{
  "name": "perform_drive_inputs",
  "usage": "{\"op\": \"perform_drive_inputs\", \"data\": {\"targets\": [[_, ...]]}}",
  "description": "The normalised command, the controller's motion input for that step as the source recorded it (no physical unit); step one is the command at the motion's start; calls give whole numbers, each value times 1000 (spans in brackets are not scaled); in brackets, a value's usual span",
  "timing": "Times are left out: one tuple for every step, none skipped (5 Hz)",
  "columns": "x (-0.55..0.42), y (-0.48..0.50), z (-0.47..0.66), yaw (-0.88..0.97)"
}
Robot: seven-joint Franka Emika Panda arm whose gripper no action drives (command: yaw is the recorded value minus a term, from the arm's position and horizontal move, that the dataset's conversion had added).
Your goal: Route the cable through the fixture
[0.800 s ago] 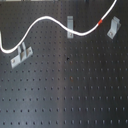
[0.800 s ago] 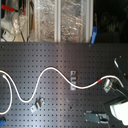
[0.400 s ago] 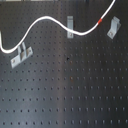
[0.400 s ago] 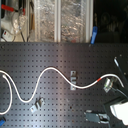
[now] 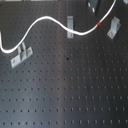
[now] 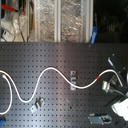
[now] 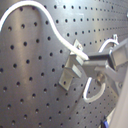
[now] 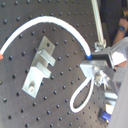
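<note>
Pinching the cable (image 8: 50, 22) in the gripper (image 8: 96, 62), with the fingers closed on the white cord in the second wrist view. Letting a small slack loop (image 8: 82, 95) hang just beside the fingers. Arching away from the grip over a black perforated board (image 8: 20, 20), passing near a metal bracket (image 8: 41, 65) and standing apart from it. Showing the metal bracket (image 7: 70, 70) just beside the gripper body in the first wrist view, with the cord passing over its upper end in the picture, not threaded there; not possible to tell whether touching.

Running in loose waves across the board (image 5: 65, 90) in the first exterior view:
- Entering at 9 o'clock, lying just beside the left bracket (image 5: 20, 54).
- Cresting toward 11 o'clock.
- Dipping to the foot of the middle bracket (image 5: 71, 22) near 12 o'clock; not possible to tell whether passing through it.
- Carrying the red band (image 5: 99, 23) between the middle bracket and the right bracket (image 5: 114, 27) at 2 o'clock.
- Leaving toward 1 o'clock, near the gripper tip (image 5: 93, 5), which is cropped by the edge.

Tracing the same waves in the second exterior view, with the cable (image 6: 50, 71) looping at 9 o'clock, meeting a bracket at centre and bearing the red band (image 6: 98, 79) toward 3 o'clock.
</note>
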Motion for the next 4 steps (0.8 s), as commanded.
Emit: {"op": "perform_drive_inputs", "data": {"targets": [[-101,30,324,-897],[-339,-81,142,-569],[-335,-68,7,-394],[-252,156,3,-243]]}}
